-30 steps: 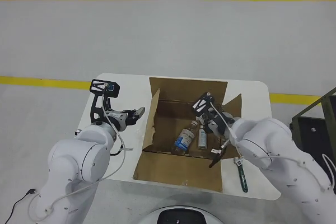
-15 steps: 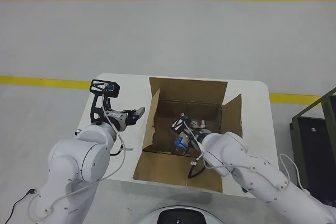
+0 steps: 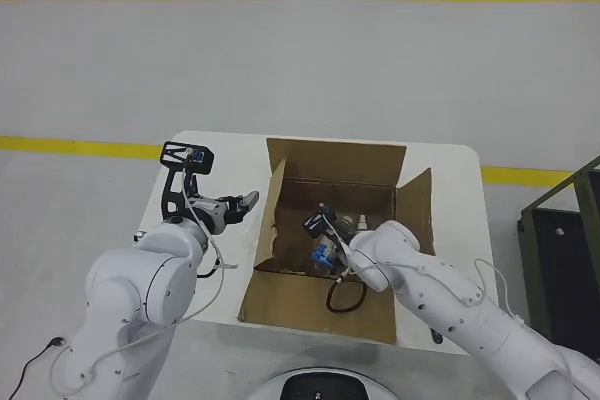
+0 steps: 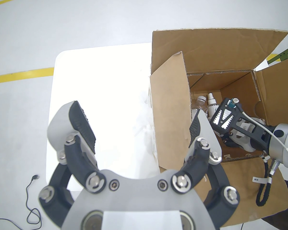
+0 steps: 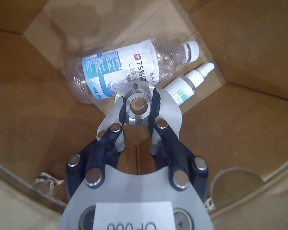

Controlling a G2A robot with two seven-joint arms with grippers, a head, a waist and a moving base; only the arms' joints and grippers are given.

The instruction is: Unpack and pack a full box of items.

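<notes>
Here the right end effector (image 5: 139, 103) grips a metal flange (image 5: 135, 91), bore facing its wrist; left end effector (image 4: 136, 113) gapes wide.

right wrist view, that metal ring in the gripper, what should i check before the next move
1. Grip on the metal ring: ok, the right gripper is shut on its sides.
2. Right gripper inside the box: ok, cardboard walls all round it.
3. Free floor under the ring: cannot tell, the clear bottle and the small white bottle lie close beyond it.
4. Left gripper out of the way: ok, it is open, outside the box, over the table.
</notes>
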